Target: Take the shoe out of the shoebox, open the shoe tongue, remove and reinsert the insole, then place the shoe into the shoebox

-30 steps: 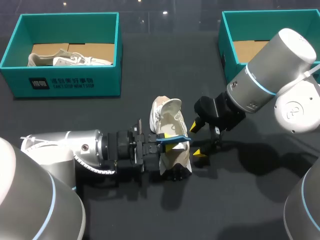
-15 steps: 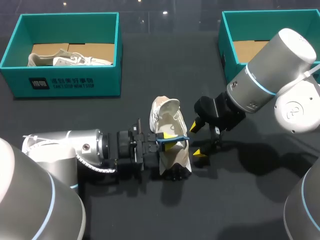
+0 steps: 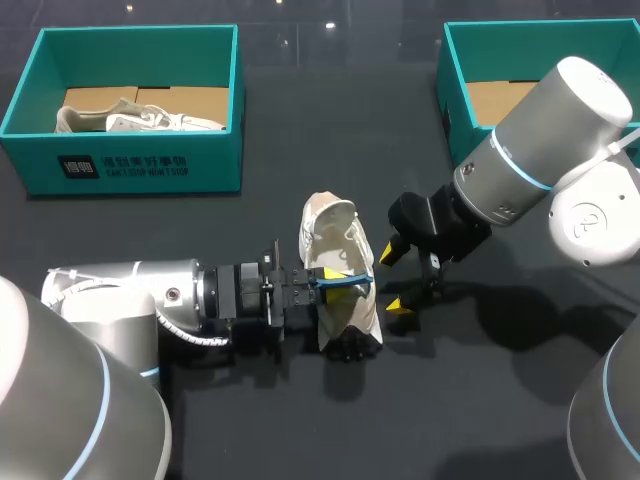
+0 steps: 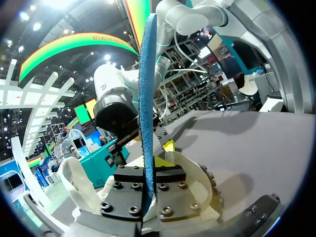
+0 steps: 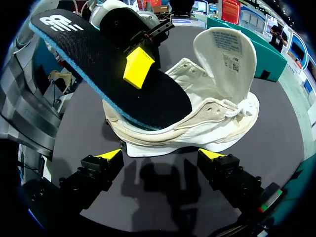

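Teal cardboard comes first: the left shoebox [image 3: 30, 100] stands at the far left corner of the table [image 3: 250, 420]. It holds a spare pale shoe [image 3: 140, 118] on a brown liner, well apart from the work.

Next, your left arm [image 3: 130, 300] lies low across the table from the left. Its left gripper [image 3: 340, 283] is clamped on the insole [image 5: 113, 79]. One yellow fingertip [image 5: 138, 69] presses the black top face. In the left wrist view the insole's blue edge runs up between the two finger plates. The insole sits tilted, its lower end lying across the opening of the white shoe [image 5: 197, 118] and its logo end raised free. That covers much of the opening, so you cannot tell how far it sits inside.

The white shoe rests on the table in the middle, in neither box. Its tongue [image 5: 224, 52] is folded up and back.

Just beside the shoe, your right gripper [image 3: 393, 280] hangs with its fingers spread wide. They face the sole's side and grasp nothing.

Farthest right, the right shoebox [image 3: 455, 90] shows a brown liner. Your right arm [image 3: 540, 140] hides part of it.
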Motion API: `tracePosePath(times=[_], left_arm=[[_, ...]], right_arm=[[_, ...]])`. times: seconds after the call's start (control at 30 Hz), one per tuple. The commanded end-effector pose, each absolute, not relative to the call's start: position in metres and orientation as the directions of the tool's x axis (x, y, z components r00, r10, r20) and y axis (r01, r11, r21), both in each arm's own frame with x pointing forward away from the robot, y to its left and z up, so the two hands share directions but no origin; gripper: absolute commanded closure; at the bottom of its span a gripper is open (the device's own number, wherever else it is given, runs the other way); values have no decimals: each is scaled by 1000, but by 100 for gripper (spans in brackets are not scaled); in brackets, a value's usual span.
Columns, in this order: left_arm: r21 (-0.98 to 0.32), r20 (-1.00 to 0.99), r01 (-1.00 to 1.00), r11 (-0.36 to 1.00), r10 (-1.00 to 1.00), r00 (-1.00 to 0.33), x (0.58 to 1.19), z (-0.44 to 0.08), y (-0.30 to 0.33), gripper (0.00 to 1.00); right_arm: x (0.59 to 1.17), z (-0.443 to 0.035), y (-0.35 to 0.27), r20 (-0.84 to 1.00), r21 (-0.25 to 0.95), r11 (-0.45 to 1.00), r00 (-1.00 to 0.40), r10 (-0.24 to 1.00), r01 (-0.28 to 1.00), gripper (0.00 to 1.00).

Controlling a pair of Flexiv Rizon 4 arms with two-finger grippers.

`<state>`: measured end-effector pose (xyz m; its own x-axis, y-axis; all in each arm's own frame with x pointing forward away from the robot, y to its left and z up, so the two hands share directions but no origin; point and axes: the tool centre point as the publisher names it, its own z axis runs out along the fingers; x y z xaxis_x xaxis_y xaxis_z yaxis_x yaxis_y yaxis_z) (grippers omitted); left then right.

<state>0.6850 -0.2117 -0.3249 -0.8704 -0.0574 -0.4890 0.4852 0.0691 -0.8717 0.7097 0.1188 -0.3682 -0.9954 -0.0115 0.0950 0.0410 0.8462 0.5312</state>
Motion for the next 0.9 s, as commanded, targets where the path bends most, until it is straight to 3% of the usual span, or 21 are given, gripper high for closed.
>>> tracePosePath(times=[0.03, 0.57, 0.9], left_arm=[[-874, -483, 478, 85, -57, -874, 688, -331, -213, 100], [-886, -451, 435, 158, -81, -889, 705, -358, -208, 100], [-891, -445, 433, 137, -76, -892, 698, -347, -208, 100]], right_arm=[[709, -369, 120, 94, 530, 847, -996, -10, 41, 0], [709, -369, 120, 94, 530, 847, -996, -10, 41, 0], [709, -369, 120, 94, 530, 847, -996, -10, 41, 0]])
